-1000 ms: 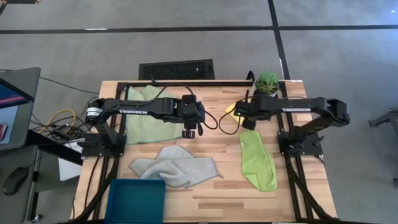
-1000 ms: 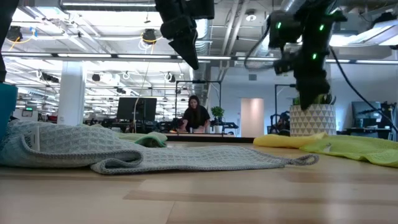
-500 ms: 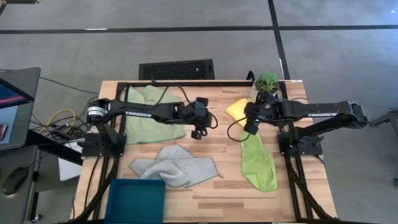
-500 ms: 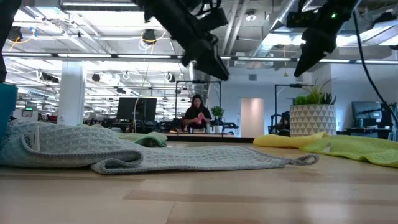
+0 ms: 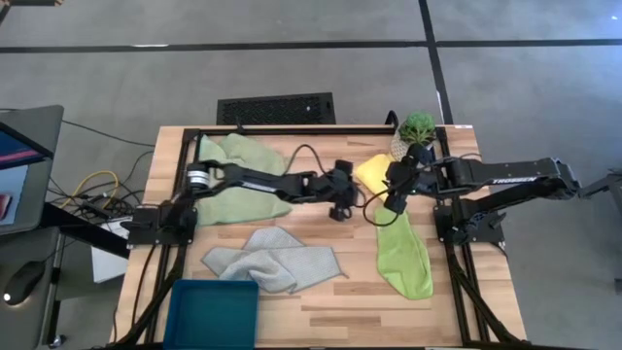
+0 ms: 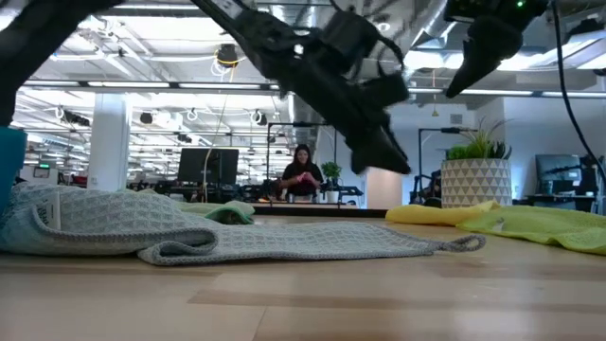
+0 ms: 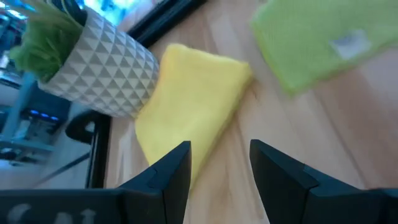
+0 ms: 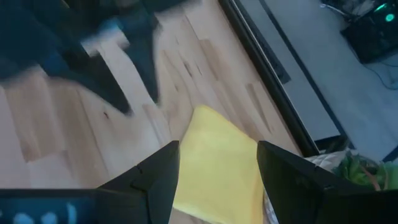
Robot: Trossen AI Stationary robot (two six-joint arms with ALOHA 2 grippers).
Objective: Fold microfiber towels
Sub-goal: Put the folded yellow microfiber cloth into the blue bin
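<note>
The bright yellow towel point(image 5: 372, 172) lies folded on the table at the far right, next to the plant pot; it also shows in the left wrist view point(image 7: 193, 106) and the right wrist view point(image 8: 217, 162). The lime green towel point(image 5: 403, 253) lies nearer, the sage green towel point(image 5: 238, 180) at the far left, and the pale grey-green towel point(image 5: 272, 258) lies crumpled near the front. My left gripper point(image 5: 340, 202) is open and hangs above the table, just left of the yellow towel. My right gripper point(image 5: 393, 201) is open above the yellow towel's near edge.
A potted plant point(image 5: 418, 128) in a white patterned pot point(image 7: 99, 68) stands at the far right, beside the yellow towel. A teal plastic bin point(image 5: 214, 306) stands at the near left corner. A person sits far off in the room point(image 6: 301, 175).
My left gripper has gone toward the table's right edge and down, its arm stretching out toward the yellow towel. My right gripper has risen a little and tipped from pointing down to a slant. The towels have stayed where they were.
</note>
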